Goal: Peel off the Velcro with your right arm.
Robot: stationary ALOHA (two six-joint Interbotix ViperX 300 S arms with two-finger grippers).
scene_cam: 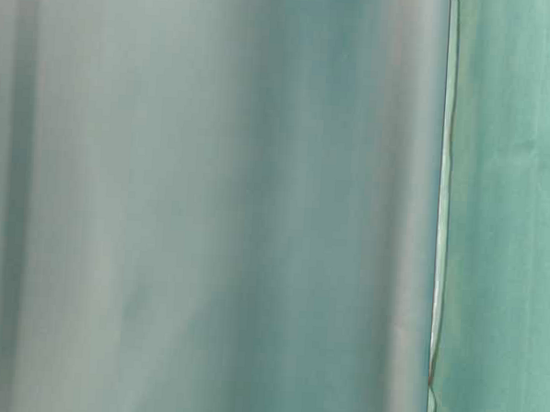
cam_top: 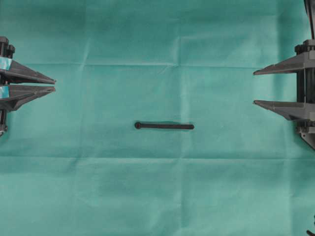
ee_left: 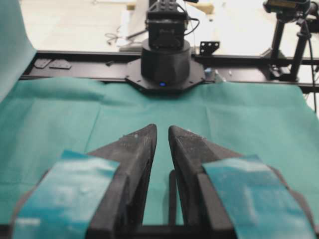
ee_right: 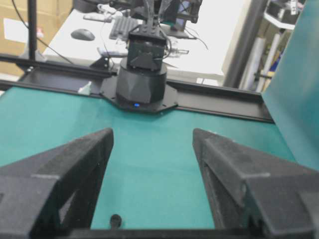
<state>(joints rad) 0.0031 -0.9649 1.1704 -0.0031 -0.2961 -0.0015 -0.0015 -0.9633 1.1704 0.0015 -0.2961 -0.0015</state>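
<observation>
The Velcro (cam_top: 164, 126) lies flat on the green cloth in the middle of the overhead view, a thin black strap running left to right with its rounded end on the left. My right gripper (cam_top: 254, 88) hangs at the right edge, well away from the strap; its plain black fingers stand wide open with nothing between them. My left gripper (cam_top: 54, 84), with teal tape on its fingers, sits at the left edge, a narrow empty gap between its tips. Through the left gripper (ee_left: 162, 130) the Velcro (ee_left: 172, 199) shows as a dark strip. Below the right gripper (ee_right: 153, 133) only the Velcro's round end (ee_right: 115, 219) shows.
The green cloth (cam_top: 157, 196) covers the whole table, with fold creases. The right arm's base (ee_left: 167, 64) and the left arm's base (ee_right: 142, 74) stand on black rails at the cloth's ends. The table-level view shows mostly a blurred grey-teal surface, with green cloth at the right.
</observation>
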